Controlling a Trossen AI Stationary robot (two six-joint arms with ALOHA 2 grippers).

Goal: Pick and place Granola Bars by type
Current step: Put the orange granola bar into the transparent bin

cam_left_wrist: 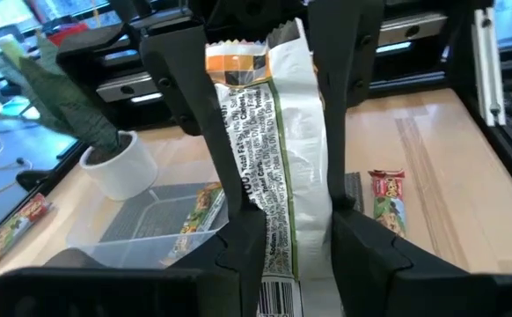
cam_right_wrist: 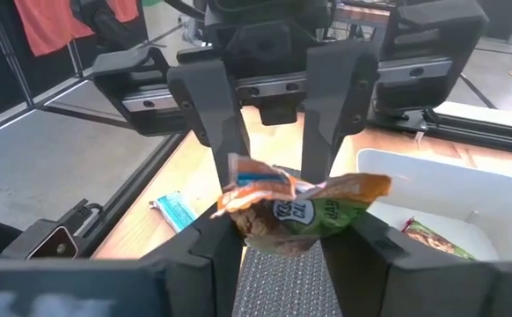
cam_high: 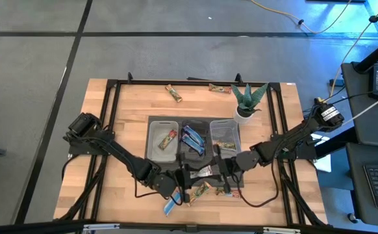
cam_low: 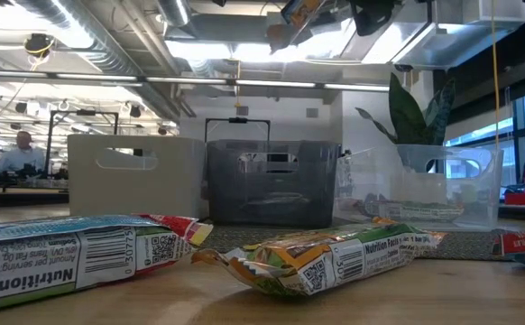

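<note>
My left hand (cam_left_wrist: 282, 238) clamps white-green granola bar (cam_left_wrist: 278, 150) mid-length, near tabletop (cam_high: 98, 149) front edge. My right hand (cam_right_wrist: 281, 233) grips orange-green bar (cam_right_wrist: 304, 207) beside it. Wrappers light, crinkly, slippery; best pinch across flat middle.

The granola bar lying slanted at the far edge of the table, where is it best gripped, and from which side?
Grip the slanted bar at its middle, across the narrow width, coming straight down from above. It lies flat on the table with nothing touching it, so fingers probably fit beside both long edges.
</note>
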